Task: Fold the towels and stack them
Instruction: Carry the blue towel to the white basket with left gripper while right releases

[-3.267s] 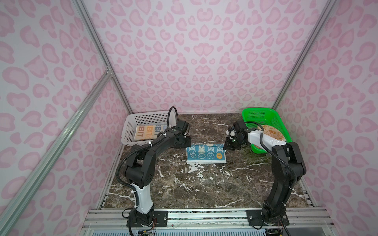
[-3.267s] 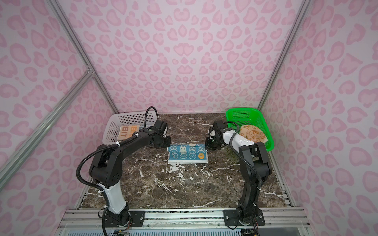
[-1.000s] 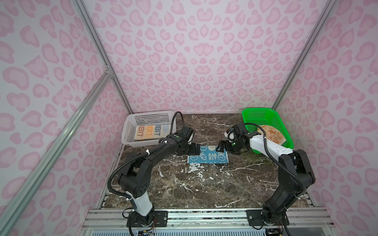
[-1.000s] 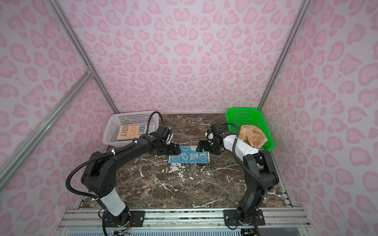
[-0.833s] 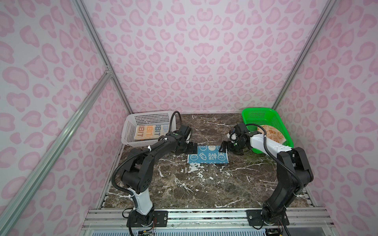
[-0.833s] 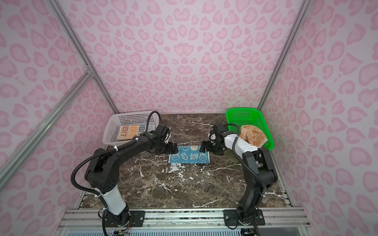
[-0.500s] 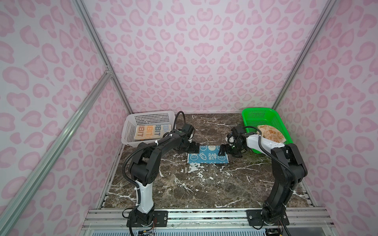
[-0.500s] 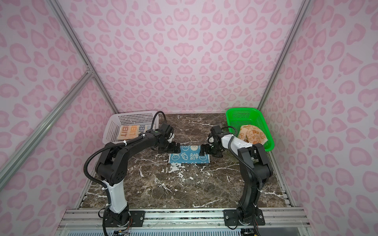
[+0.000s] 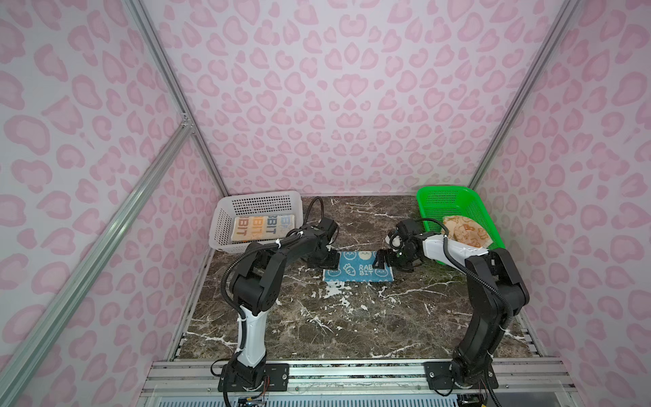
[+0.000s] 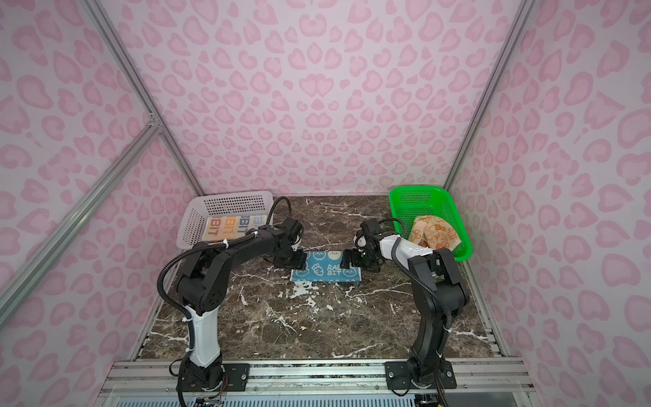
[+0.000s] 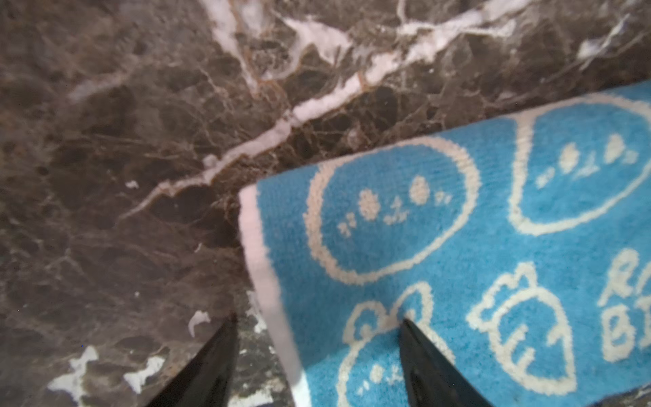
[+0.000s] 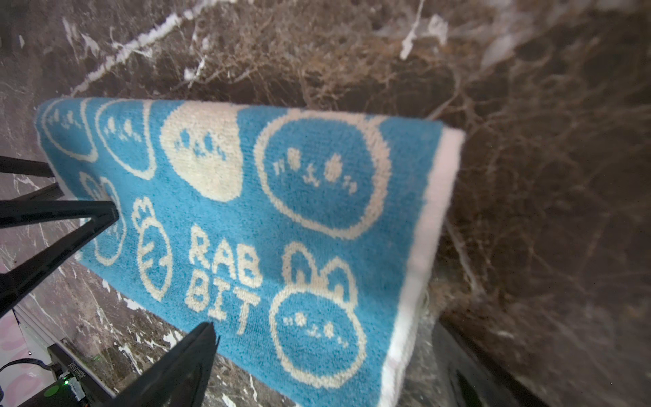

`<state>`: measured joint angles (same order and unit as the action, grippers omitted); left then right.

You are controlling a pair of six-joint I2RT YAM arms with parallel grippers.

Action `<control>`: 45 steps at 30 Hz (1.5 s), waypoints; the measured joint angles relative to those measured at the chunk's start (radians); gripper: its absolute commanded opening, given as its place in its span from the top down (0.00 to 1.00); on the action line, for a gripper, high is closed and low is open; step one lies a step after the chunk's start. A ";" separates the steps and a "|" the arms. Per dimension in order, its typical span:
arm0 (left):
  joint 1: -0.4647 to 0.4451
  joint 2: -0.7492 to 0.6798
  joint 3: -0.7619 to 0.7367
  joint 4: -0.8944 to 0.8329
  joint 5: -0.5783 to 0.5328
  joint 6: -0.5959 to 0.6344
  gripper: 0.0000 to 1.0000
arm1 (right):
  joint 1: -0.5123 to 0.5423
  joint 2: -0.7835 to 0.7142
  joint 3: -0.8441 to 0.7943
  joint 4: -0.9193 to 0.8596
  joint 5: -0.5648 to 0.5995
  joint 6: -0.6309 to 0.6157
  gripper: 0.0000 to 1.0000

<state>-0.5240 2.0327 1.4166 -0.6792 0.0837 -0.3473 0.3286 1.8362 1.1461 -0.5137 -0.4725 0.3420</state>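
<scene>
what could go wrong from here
The left hand straddles only the white-edged end of the folded blue terry towel; it might pinch just one layer, so the fold could open when lifted.
The right hand is open at the other end; a one-sided lift would probably let the towel sag.
The white perforated plastic basket has a raised wall the towel could snag on.

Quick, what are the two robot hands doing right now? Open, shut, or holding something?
Left gripper: open, its fingers on either side of the teal towel's edge.
Right gripper: open, at the towel's other end, holding nothing.
</scene>
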 measured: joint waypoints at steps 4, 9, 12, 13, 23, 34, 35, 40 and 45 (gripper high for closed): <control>-0.008 0.016 0.003 0.005 -0.019 0.004 0.72 | 0.004 -0.002 -0.008 0.018 -0.004 0.007 0.02; -0.023 0.019 0.002 0.021 -0.007 0.007 0.89 | 0.004 -0.002 -0.012 0.034 -0.011 0.014 0.02; -0.024 0.017 0.002 0.022 0.000 0.007 0.95 | 0.005 0.001 -0.011 0.039 -0.016 0.018 0.02; -0.024 0.013 0.006 0.022 0.000 0.007 0.96 | 0.006 0.002 -0.009 0.039 -0.018 0.018 0.02; -0.018 0.009 0.151 -0.144 -0.070 0.062 0.96 | 0.014 -0.012 0.021 -0.016 -0.022 0.021 0.02; 0.068 0.005 0.530 -0.382 -0.299 0.165 0.96 | 0.055 -0.005 0.249 -0.107 -0.021 0.011 0.02; 0.083 0.011 0.563 -0.395 -0.313 0.169 0.96 | 0.063 0.009 0.283 -0.115 -0.022 0.009 0.02; 0.142 0.056 0.694 -0.433 -0.410 0.217 0.96 | 0.104 0.080 0.459 -0.151 -0.020 0.005 0.02; 0.215 0.077 0.760 -0.429 -0.484 0.272 0.96 | 0.146 0.140 0.594 -0.176 -0.018 0.002 0.02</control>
<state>-0.3092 2.1098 2.1769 -1.1084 -0.4004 -0.0753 0.4751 1.9766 1.7401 -0.6899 -0.4900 0.3443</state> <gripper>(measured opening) 0.076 0.984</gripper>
